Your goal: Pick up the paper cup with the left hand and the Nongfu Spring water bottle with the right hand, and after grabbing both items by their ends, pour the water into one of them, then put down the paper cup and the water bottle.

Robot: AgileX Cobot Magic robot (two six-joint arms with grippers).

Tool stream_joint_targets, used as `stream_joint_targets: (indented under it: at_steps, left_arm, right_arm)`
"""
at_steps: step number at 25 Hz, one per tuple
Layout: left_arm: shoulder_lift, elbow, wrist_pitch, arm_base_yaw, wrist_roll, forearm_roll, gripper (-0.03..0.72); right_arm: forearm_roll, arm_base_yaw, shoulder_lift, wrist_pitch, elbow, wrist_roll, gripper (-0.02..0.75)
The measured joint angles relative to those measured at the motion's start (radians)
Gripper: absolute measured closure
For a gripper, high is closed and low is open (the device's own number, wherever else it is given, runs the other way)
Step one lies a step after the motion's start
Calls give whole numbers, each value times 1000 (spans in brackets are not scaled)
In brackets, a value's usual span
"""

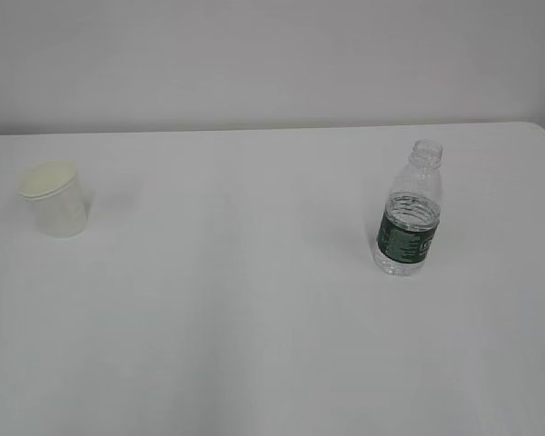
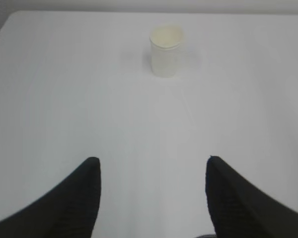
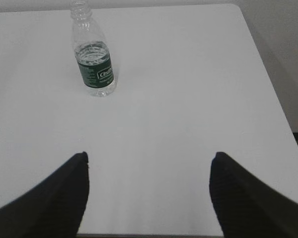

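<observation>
1. The paper cup [image 1: 54, 209] is standing upright on the left part of the white desk [image 1: 254, 318], mouth up, with nothing touching it; this is leaving its side wall free for a grasp from the front.
2. The water bottle [image 1: 409, 222] is standing upright on the right part of the desk, well apart from the cup, uncapped and partly filled, so it is ready to pour from once lifted.
3. The left end effector [image 2: 151, 198] is hanging released above the desk, its two dark fingers [image 2: 74, 198] spread wide and holding nothing. The cup [image 2: 166, 52] is sitting far ahead of it, roughly on the line between the fingers, which suggests a straight approach.
4. The right end effector [image 3: 149, 198] is likewise standing released and empty. The bottle [image 3: 93, 62] is lying ahead and off to the left of its centre line, so some sideways correction is probably needed.
5. Neither arm is appearing in the exterior view; judged from this, the task is at its start, with both pick-ups not yet made.
</observation>
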Motion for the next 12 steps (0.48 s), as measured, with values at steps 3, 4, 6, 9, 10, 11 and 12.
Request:
stream_joint_targets:
  at_steps: [3, 4, 6, 9, 10, 11, 12]
  left_arm:
    - [0, -19, -14, 0, 0, 0, 218]
    - [0, -20, -14, 0, 0, 0, 220]
    - [3, -20, -14, 0, 0, 0, 221]
    - [29, -20, -21, 0, 0, 0, 223]
    - [42, -20, -30, 0, 0, 0, 223]
    - [59, -20, -37, 0, 0, 0, 223]
    - [77, -20, -52, 0, 0, 0, 223]
  right_arm:
    - [4, 0, 0, -17, 0, 0, 165]
    - [4, 0, 0, -23, 0, 0, 165]
    - [4, 0, 0, -45, 0, 0, 165]
    - [6, 0, 16, -77, -2, 0, 165]
    - [6, 0, 28, -92, -2, 0, 165]
    - [6, 0, 43, -104, -2, 0, 165]
    - [8, 0, 58, -120, -2, 0, 165]
